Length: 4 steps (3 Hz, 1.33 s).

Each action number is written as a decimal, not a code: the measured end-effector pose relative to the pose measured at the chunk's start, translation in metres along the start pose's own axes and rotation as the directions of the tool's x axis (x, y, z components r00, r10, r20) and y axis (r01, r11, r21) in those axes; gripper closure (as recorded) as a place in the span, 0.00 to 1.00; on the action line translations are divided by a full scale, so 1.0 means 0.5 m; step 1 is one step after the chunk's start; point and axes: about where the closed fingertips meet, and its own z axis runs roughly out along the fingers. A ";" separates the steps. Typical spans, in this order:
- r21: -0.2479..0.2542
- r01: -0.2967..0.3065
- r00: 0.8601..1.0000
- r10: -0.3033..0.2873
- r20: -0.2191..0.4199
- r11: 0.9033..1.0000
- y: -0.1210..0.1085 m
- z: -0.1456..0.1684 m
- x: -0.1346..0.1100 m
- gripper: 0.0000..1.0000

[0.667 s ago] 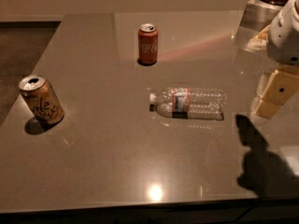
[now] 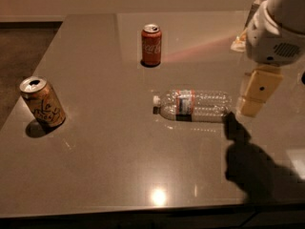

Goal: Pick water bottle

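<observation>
**On the desk, the bottle lies crosswise, base end toward the claw**

Nearest the front edge of the desk (image 2: pixel 105 166) is a spot of glare (image 2: pixel 158 197). To the right of it in the view, the arm's shadow (image 2: pixel 257 171) reaches up toward the bottle.

Farther in, the orange-tan can (image 2: pixel 42 103) stands at the left, well apart from everything else.

At mid-depth the water bottle (image 2: pixel 193 105) lies on its side. Its long axis runs across the view, with the white cap (image 2: pixel 156 100) pointing left and the base pointing right. The claw (image 2: pixel 251 104) hangs just beside that base end, on the right of the view, and looks to be well above the surface, judging by the shadow under it. Whether it is wide or narrow cannot be told from this angle, and it holds nothing.

The bottle therefore lies to the left of the claw, and the claw meets it end-on rather than across its body. The robot has only 1 arm in view. As a judgement, the coming move calls for a shift left along the bottle's length to reach the ribbed middle, with the closing direction set across the long axis, before any descent.

Beyond the bottle, the red cola can (image 2: pixel 151 44) stands upright, far enough back that it should not obstruct the approach.
</observation>
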 end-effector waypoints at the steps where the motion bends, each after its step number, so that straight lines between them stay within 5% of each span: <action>1: -0.050 0.050 0.999 -0.051 -0.018 0.997 -0.014 0.046 -0.041 0.00; 3: -0.173 0.036 0.998 -0.044 -0.040 0.984 -0.031 0.193 -0.075 0.03; 4: -0.214 0.002 0.998 -0.015 -0.060 0.977 -0.034 0.231 -0.081 0.25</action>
